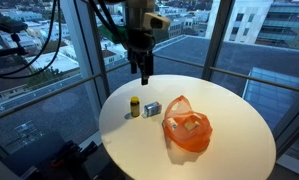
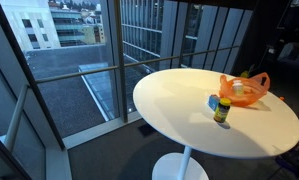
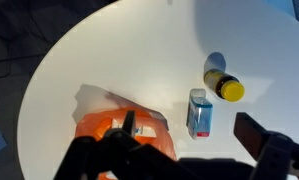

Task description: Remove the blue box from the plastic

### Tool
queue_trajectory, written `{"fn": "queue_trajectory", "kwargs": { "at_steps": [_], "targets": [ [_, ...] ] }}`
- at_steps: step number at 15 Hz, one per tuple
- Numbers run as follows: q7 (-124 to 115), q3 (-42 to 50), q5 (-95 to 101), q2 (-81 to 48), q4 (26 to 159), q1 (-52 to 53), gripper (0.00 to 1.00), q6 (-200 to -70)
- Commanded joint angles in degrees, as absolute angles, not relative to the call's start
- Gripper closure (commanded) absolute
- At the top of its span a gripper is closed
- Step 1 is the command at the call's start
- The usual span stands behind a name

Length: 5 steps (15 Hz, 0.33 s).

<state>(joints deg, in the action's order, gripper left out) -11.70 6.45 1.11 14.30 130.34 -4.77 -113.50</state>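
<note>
Several items on round table (image 1: 229,120) in an exterior view: blue box (image 1: 152,108) outside orange plastic bag (image 1: 186,125), beside bottle (image 1: 135,107); gripper (image 1: 144,70) above, gap unclear. In an exterior view, blue box (image 2: 214,102) near bag, table cut off. Wrist view: fingers (image 3: 264,145) dark blurs, spread wide, empty; bag half hidden

So it's several things down below the pincer (image 1: 145,76): one blue box (image 1: 152,108), one yellow-capped bottle (image 1: 135,107), one orange plastic bag (image 1: 186,127) with items inside, all on one round surface (image 1: 234,115).
</note>
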Motion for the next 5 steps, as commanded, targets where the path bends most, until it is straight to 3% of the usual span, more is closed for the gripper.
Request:
{"fn": "queue_trajectory", "kwargs": {
  "at_steps": [1,5],
  "targets": [
    [-10.5,6.2,0.3,14.8,128.7,-5.7,0.0,-110.7],
    [-11.5,5.7,0.9,14.8,130.0,-5.6,0.0,-112.4]
  ]
}}
